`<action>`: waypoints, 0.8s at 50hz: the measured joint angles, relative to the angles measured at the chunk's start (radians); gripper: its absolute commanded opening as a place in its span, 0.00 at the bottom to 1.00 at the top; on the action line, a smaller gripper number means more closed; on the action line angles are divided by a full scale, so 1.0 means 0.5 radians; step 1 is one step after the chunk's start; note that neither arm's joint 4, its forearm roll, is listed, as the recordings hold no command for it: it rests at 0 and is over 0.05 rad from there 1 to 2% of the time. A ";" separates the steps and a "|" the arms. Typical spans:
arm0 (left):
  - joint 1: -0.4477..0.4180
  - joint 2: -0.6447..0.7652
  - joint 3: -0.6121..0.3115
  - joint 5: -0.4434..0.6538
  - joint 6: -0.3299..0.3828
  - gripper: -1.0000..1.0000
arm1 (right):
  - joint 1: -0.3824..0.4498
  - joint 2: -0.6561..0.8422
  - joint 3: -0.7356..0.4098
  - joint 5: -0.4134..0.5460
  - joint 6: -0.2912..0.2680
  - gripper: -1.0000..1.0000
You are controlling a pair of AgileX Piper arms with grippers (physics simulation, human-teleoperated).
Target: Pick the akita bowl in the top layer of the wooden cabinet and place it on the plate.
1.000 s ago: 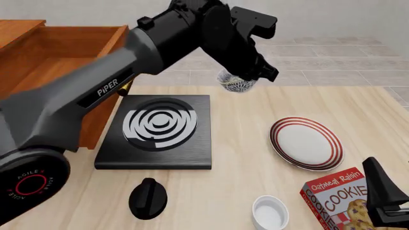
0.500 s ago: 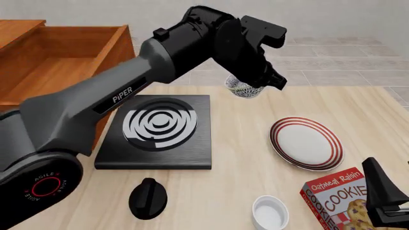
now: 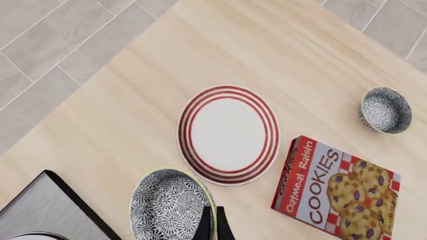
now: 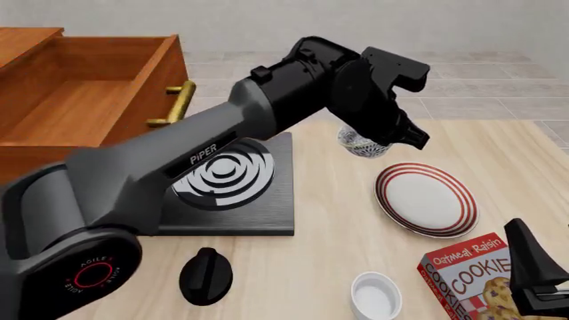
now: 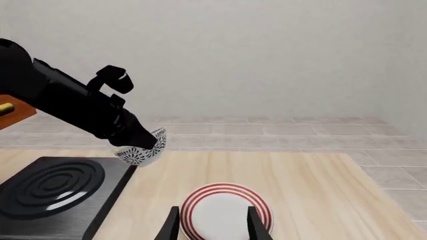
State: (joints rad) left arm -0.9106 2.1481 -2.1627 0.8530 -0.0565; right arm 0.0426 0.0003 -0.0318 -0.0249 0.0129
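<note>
My left gripper (image 4: 384, 137) is shut on the rim of the akita bowl (image 4: 363, 144), a small dark-patterned bowl hanging in the air above the table, just beyond the far left edge of the plate (image 4: 425, 199). In the left wrist view the bowl (image 3: 167, 205) sits beside the shut fingertips (image 3: 212, 223), and the red-ringed plate (image 3: 228, 134) lies just past it. The right wrist view shows the bowl (image 5: 143, 149) raised off the table, beyond the plate (image 5: 223, 188). The wooden cabinet (image 4: 26, 40) stands at the left with its top layer (image 4: 164, 73) pulled out. My right gripper (image 5: 213, 225) is open and holds nothing, low at the near right (image 4: 534, 280).
A black stove (image 4: 222, 183) with a ringed burner lies between cabinet and plate, with a black knob (image 4: 205, 275) in front of it. A small white bowl (image 4: 374, 295) and a cookie box (image 4: 476, 273) stand near the front edge, close to my right gripper.
The left arm has carried the bowl to the right and nearer, from beyond the stove's far corner to beside the plate. The right arm has not moved.
</note>
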 measured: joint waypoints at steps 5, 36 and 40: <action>-0.037 0.037 -0.045 0.009 -0.024 0.00 | 0.000 0.000 0.000 0.000 0.001 1.00; -0.277 0.316 -0.437 0.037 -0.229 0.00 | 0.001 0.000 0.001 0.008 0.019 1.00; -0.296 0.343 -0.463 0.017 -0.259 0.00 | 0.001 0.000 0.001 0.008 0.021 1.00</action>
State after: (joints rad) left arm -1.0585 2.3199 -2.3942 0.8614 -0.1862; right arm 0.0433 0.0004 -0.0314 -0.0208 0.0236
